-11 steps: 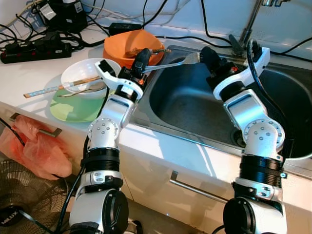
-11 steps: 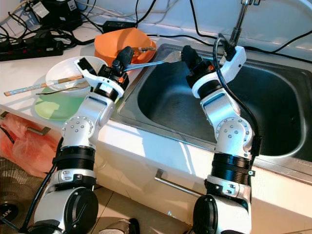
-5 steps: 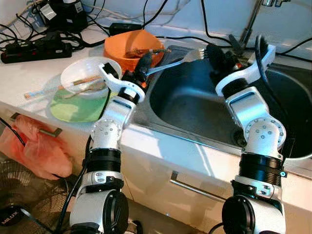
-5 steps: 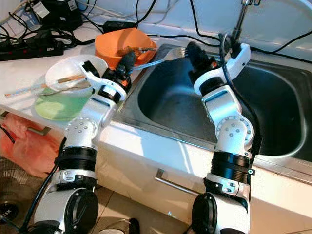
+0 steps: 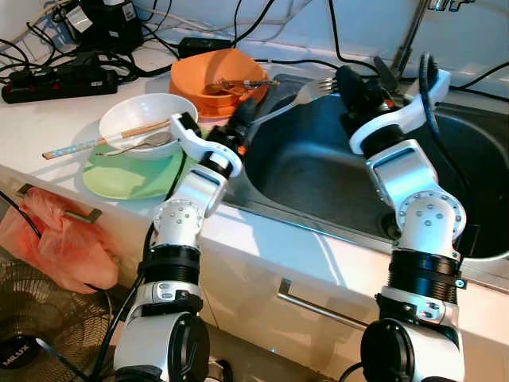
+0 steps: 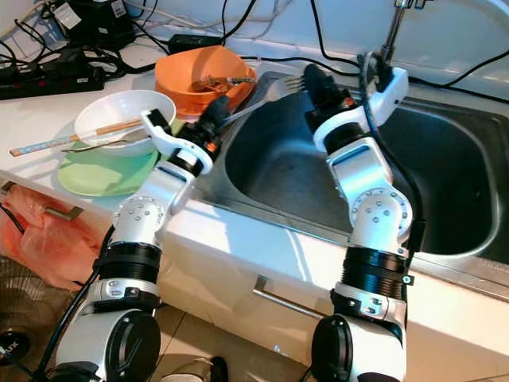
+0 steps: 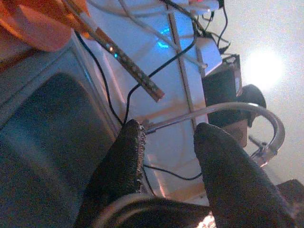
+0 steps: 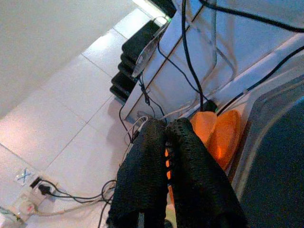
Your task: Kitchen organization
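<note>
Your fork (image 5: pixel 294 99) hangs in the air above the far left corner of the sink (image 5: pixel 318 183). Its tines point right and its handle slants down to the left. Your right tool (image 5: pixel 340 78) sits at the tined end, and in the right wrist view its fingers (image 8: pixel 190 166) are pressed together, so it is clamped on the fork there. Your left tool (image 5: pixel 253 107) is at the handle end, over the sink's left rim. In the left wrist view its fingers (image 7: pixel 118 171) stand apart with nothing between them. You cannot tell whether the handle touches them.

Just left of the fork, on the counter (image 5: pixel 48 119), is the orange bowl (image 5: pixel 191 79), right beside the sink's far left corner, with a utensil lying in it. Nearer you and further left is the white bowl (image 5: pixel 131 119). It rests on the far part of a green plate (image 5: pixel 127 177), with chopsticks (image 5: pixel 79 142) laid across it and sticking out to the left, and a spoon (image 5: pixel 135 146) in it.

At the far left of the counter you have a black power strip (image 5: pixel 48 83) among a tangle of cables. The faucet (image 5: pixel 409 36) rises behind the sink, past your right tool.

Below the counter's near edge there is a metal drawer handle (image 5: pixel 318 306). A pink plastic bag (image 5: pixel 56 243) hangs on the left, and a fan (image 5: pixel 32 334) stands on the floor under it.
</note>
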Controlling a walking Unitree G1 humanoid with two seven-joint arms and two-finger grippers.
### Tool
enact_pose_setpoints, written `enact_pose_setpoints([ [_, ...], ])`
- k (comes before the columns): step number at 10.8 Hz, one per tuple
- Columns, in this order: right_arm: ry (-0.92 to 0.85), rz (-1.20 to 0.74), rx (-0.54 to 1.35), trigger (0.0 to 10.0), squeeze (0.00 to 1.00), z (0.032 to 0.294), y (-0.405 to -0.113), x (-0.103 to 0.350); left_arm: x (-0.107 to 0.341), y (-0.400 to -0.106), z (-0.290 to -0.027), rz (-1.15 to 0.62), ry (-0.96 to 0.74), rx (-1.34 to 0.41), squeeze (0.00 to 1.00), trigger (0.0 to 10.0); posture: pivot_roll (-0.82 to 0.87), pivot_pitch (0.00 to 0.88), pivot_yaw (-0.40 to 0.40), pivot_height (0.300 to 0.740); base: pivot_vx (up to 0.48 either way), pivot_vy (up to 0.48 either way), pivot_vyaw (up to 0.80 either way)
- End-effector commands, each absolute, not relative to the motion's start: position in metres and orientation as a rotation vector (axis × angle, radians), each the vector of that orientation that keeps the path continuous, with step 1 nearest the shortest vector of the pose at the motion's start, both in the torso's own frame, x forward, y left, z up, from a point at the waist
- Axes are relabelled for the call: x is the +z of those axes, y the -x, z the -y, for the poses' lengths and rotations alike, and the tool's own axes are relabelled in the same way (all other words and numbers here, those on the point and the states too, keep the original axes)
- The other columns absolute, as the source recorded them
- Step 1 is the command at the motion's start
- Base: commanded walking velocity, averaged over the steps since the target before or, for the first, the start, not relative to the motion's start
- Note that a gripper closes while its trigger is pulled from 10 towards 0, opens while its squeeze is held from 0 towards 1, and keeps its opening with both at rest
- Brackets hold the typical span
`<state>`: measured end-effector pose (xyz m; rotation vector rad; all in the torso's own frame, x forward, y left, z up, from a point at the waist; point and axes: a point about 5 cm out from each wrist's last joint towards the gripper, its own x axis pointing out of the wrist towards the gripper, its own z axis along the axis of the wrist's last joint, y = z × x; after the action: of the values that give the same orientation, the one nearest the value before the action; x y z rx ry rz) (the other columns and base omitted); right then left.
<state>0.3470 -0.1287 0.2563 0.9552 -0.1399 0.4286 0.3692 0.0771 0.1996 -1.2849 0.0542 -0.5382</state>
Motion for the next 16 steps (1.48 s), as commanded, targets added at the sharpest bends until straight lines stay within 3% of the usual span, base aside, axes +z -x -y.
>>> enact_pose_setpoints([
  [1,-0.932,0.109,0.433,0.0,0.00,0.123,-0.348,0.255,0.192,-0.357,-0.036,-0.139,1.345,-0.617,1.00,10.0,-0.03,0.085,0.055,0.740,0.000,0.000,0.00],
  [6,-0.908,0.158,0.346,0.0,0.00,0.135,-0.353,0.258,0.191,-0.345,-0.023,-0.197,1.113,-0.725,1.00,10.0,-0.03,0.085,0.058,0.740,0.000,0.000,0.00],
  [13,-0.752,0.287,0.219,0.0,0.00,0.170,-0.359,0.273,0.180,-0.333,-0.021,-0.242,0.987,-0.761,1.00,10.0,-0.03,0.089,0.063,0.740,0.000,0.000,0.00],
  [16,-0.723,0.276,0.195,0.0,0.00,0.173,-0.358,0.266,0.180,-0.332,-0.022,-0.236,0.941,-0.772,1.00,10.0,-0.03,0.092,0.061,0.740,0.000,0.000,0.00],
])
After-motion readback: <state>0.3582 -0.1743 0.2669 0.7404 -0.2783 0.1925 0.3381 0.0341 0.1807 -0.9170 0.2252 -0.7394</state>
